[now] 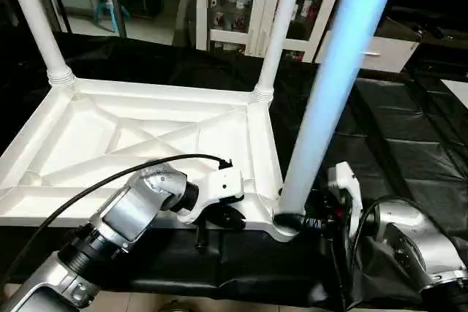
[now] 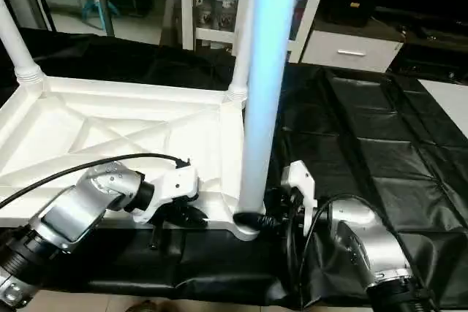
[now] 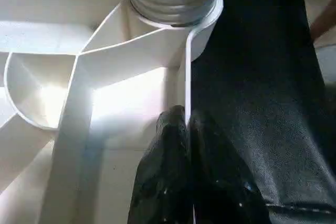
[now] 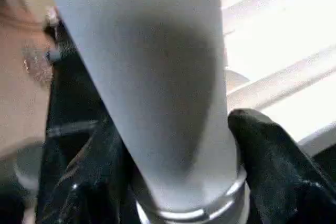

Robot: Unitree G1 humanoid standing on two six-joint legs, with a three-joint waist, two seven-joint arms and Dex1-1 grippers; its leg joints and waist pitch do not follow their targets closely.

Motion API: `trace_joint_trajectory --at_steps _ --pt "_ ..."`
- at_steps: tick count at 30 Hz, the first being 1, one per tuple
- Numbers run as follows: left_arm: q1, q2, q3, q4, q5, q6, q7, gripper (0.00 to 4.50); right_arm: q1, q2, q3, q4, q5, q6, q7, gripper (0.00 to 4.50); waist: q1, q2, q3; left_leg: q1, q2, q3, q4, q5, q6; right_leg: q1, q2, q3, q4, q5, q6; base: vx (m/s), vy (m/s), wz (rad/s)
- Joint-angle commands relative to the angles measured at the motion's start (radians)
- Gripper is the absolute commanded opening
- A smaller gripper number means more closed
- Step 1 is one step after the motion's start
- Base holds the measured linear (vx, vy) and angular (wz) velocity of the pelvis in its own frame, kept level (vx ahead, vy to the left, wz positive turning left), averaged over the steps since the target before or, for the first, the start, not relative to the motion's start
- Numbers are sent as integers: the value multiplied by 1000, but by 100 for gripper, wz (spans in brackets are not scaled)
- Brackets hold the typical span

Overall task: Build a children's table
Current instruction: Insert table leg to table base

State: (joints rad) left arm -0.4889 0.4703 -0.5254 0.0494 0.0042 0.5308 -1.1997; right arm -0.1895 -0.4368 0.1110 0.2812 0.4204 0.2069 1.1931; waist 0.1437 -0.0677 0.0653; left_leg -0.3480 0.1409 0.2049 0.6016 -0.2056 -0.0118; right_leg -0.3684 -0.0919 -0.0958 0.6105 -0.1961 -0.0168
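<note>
Three white legs stand upright from an upside-down white plastic table top (image 1: pixel 131 144), which lies on a worktable covered in black cloth (image 1: pixel 409 144). The top's underside faces up, showing raised ribs that cross in an X. One leg (image 1: pixel 33 20) rises from the far left corner socket and a second leg (image 1: pixel 281 27) from the far right corner. The third leg (image 1: pixel 340 78) stands in the near right corner socket, close to the camera, and looks pale blue in the light.

The left gripper (image 1: pixel 219 213) reaches in from the lower left on a silver forearm. Its two black fingers (image 3: pixel 173 182) are pressed together on the thin upright rim of the table top's near edge, just beside the near corner socket, one finger on each side of the rim.

The right gripper (image 2: pixel 274 218) comes in from the lower right, at the base of the near leg. Its fingers (image 4: pixel 273 161) are partly open, one on either side of the leg just above the ringed collar where the leg meets the socket. Whether they actually press on the leg cannot be told.

Behind the worktable stands a white cabinet with glass doors (image 1: pixel 234 5).
</note>
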Motion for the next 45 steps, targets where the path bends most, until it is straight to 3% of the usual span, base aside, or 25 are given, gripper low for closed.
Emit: trace_joint_trajectory --at_steps 1,4,14,20,22,28,32,33,34,35,38,40,41,42,43,44,45 --pt "0 -13 -26 0 -5 -6 -12 0 3 6 -48 53 5 22 -60 258 -5 11 -51 17 114 -70 -97 -370 -58 18 -115 72 -99 -422 -177 0 0 0" --pt "2 -13 -25 0 -6 -6 -10 0 1 26 -74 71 21 25 -81 257 -6 13 -50 19 114 -69 -98 -379 -66 14 -113 72 -100 -425 -174 0 0 0" --pt "-6 -16 -27 15 0 -21 2 0 23 22 -54 100 -19 -24 -60 257 -6 14 -49 22 115 -70 -100 -399 -71 11 -116 73 -104 -448 -162 0 0 0" --pt "-4 -39 -10 32 11 -41 51 0 53 34 -52 143 -55 -111 -98 257 -7 10 -45 22 116 -72 -101 -426 -68 7 -119 73 -113 -503 -144 0 0 0" --pt "-5 -44 -7 36 11 -41 58 0 54 44 -57 152 -54 -117 -112 257 -7 13 -44 26 116 -73 -102 -450 -74 2 -116 72 -114 -510 -142 0 0 0" --pt "-16 -63 6 61 14 -62 86 0 56 112 -86 228 -56 -185 -201 257 -19 18 -43 18 118 -89 -114 -534 -102 11 -119 58 -124 -567 -104 0 0 0" --pt "-18 -64 8 70 15 -72 96 0 59 123 -79 259 -76 -224 -224 257 -35 25 -38 33 117 -92 -121 -655 -129 3 -109 46 -135 -555 -96 0 0 0" --pt "-20 -68 11 77 17 -76 103 0 57 123 -72 290 -109 -258 -247 257 -40 25 -37 40 115 -93 -121 -697 -133 0 -108 41 -139 -573 -90 0 0 0" --pt "-20 -68 11 77 17 -76 104 0 57 123 -72 291 -110 -260 -248 257 -40 25 -37 40 115 -93 -121 -697 -133 0 -108 41 -139 -573 -90 0 0 0" --pt "-23 -71 14 84 21 -81 112 0 54 124 -75 313 -124 -276 -265 257 -45 29 -33 35 117 -97 -127 -726 -139 5 -106 35 -141 -581 -81 0 0 0" --pt "-27 -74 17 95 27 -89 120 0 50 130 -87 335 -118 -285 -276 257 -52 37 -29 36 118 -97 -143 -805 -155 9 -91 15 -139 -575 -70 0 0 0" --pt "-27 -75 18 97 29 -90 121 0 47 131 -91 343 -112 -289 -279 257 -56 45 -26 23 124 -80 -180 -884 -168 22 -59 -9 -110 -509 -79 -25 8 4" --pt "-27 -75 18 97 29 -90 121 0 47 131 -91 343 -111 -289 -279 257 -45 51 -32 -13 131 -56 -230 -918 -184 57 -29 -12 -14 -367 -100 -92 -7 23" --pt "-27 -75 18 99 29 -90 121 0 44 132 -96 348 -107 -292 -282 257 5 26 -34 -30 106 18 -275 -826 -181 53 -2 18 66 -292 -83 -74 -19 21" --pt "-27 -75 18 99 29 -90 121 0 43 132 -98 350 -105 -293 -283 257 -11 -13 -42 23 91 15 -217 -695 -179 4 -45 52 4 -436 -75 41 -89 24" --pt "-27 -75 18 99 29 -91 122 0 41 134 -102 352 -100 -294 -285 257 -3 -36 -48 81 72 -19 -91 -533 -145 -58 -128 91 -104 -599 -76 105 -89 0" --pt "-27 -75 18 101 29 -92 123 0 39 135 -107 356 -97 -297 -288 257 1 -23 -47 30 71 -89 16 -153 -42 0 -237 145 -159 -688 -98 105 -89 0"
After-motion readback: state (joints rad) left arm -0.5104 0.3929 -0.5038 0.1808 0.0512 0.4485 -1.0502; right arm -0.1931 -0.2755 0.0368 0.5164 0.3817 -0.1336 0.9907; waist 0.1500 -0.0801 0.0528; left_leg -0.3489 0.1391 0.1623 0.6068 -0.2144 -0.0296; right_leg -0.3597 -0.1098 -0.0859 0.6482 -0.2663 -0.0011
